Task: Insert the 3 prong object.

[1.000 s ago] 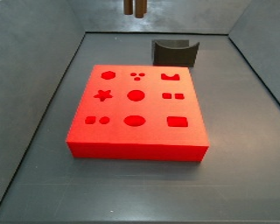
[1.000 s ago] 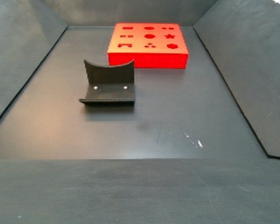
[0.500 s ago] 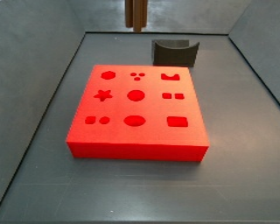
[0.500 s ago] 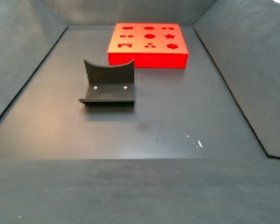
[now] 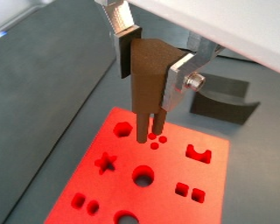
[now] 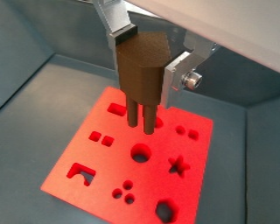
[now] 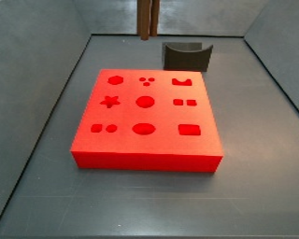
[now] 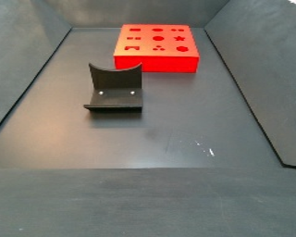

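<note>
My gripper point(image 5: 149, 61) is shut on the 3 prong object point(image 5: 146, 83), a dark-brown piece held upright with its prongs pointing down; it shows the same way in a wrist view point(image 6: 140, 74). It hangs above the red board point(image 5: 171, 162), well clear of its top. In a side view the piece point(image 7: 147, 19) hangs at the top edge, above the far end of the board point(image 7: 167, 140). The board's small three-dot hole point(image 7: 146, 80) lies in its far row. The gripper is out of view in a side view where the board point(image 8: 157, 63) lies far away.
The fixture point(image 7: 186, 55) stands on the dark floor just behind the board, and shows nearer the camera in a side view point(image 8: 114, 88). Grey sloping walls enclose the floor. The board has several other shaped holes.
The 3 prong object has come down further into the side view from the top edge, towards the board. Board and fixture have not moved.
</note>
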